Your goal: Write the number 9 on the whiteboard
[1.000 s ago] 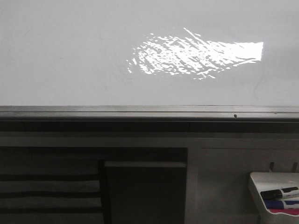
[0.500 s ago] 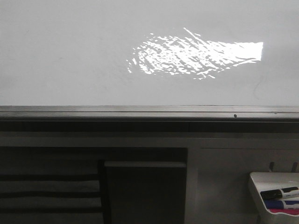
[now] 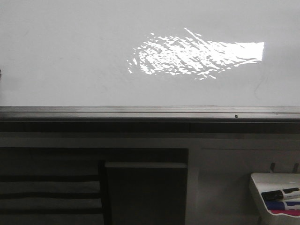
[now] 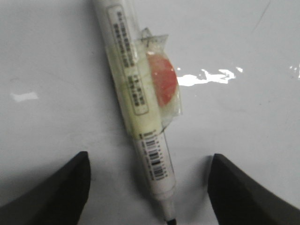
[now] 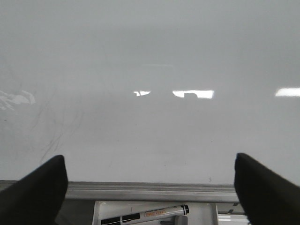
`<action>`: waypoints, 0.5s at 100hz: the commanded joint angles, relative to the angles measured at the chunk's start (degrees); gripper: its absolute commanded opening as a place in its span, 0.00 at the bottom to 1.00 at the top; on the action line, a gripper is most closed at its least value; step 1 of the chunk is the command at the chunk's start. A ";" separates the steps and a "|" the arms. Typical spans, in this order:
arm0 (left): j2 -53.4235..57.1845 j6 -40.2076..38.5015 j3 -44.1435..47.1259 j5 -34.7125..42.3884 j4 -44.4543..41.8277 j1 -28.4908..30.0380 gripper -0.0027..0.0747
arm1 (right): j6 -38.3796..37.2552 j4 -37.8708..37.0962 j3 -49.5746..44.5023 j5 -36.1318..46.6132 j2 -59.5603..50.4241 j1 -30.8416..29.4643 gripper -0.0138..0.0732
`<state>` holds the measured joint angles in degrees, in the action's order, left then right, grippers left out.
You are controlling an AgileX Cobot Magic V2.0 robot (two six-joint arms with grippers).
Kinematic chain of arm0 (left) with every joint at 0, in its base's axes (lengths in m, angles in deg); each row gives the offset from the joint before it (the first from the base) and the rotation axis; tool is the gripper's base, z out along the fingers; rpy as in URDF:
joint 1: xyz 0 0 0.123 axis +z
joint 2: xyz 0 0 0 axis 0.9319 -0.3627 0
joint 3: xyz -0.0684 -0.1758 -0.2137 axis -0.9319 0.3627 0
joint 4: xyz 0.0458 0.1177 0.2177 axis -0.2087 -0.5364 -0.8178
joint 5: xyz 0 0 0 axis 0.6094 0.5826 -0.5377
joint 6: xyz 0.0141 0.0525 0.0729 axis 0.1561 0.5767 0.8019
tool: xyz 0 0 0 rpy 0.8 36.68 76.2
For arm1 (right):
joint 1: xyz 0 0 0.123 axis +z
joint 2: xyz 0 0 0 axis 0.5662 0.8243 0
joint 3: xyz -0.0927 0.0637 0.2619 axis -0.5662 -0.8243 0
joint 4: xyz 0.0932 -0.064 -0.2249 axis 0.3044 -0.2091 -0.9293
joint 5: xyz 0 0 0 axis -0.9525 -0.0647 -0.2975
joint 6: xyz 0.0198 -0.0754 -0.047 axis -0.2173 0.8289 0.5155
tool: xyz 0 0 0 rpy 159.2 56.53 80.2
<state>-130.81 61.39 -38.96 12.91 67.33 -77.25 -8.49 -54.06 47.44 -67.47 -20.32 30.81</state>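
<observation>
The whiteboard [image 3: 70, 56] fills the upper half of the front view, with a bright glare patch [image 3: 197, 56] and a grey metal bottom rail [image 3: 140, 111]. No number 9 shows on it in any view. In the left wrist view a white marker [image 4: 140, 108] with a label, clear tape and a red disc [image 4: 164, 79] lies against the board [image 4: 234, 131]. My left gripper [image 4: 150, 157] is open, its fingers wide apart on either side of the marker's tip end and not touching it. My right gripper [image 5: 149, 158] is open and empty, facing the board [image 5: 150, 56] just above the rail [image 5: 150, 191].
A small white tray [image 3: 258, 180] hangs at the lower right below the rail and holds a black-and-white marker [image 3: 280, 193] and coloured ones. The tray [image 5: 101, 208] and marker [image 5: 145, 215] also show in the right wrist view. Dark shelving [image 3: 140, 187] lies under the board.
A small dark sliver has appeared at the left edge of the front view, against the board. Nothing else has visibly changed.
</observation>
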 commanded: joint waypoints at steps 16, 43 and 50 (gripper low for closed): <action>0.02 -0.20 -1.83 6.92 -0.08 -0.17 0.40 | 0.49 -0.18 1.90 4.67 0.23 -0.06 0.89; 0.40 -0.20 -1.83 7.06 -0.21 -0.17 0.06 | 0.49 -0.06 1.90 4.67 0.23 -0.06 0.89; 0.93 -0.20 -1.83 6.65 -0.33 -0.17 0.01 | 0.49 0.40 1.90 4.67 0.23 -0.06 0.89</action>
<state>-131.63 61.49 -38.96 16.21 67.20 -77.25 -8.49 -53.66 47.44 -67.23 -20.32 30.81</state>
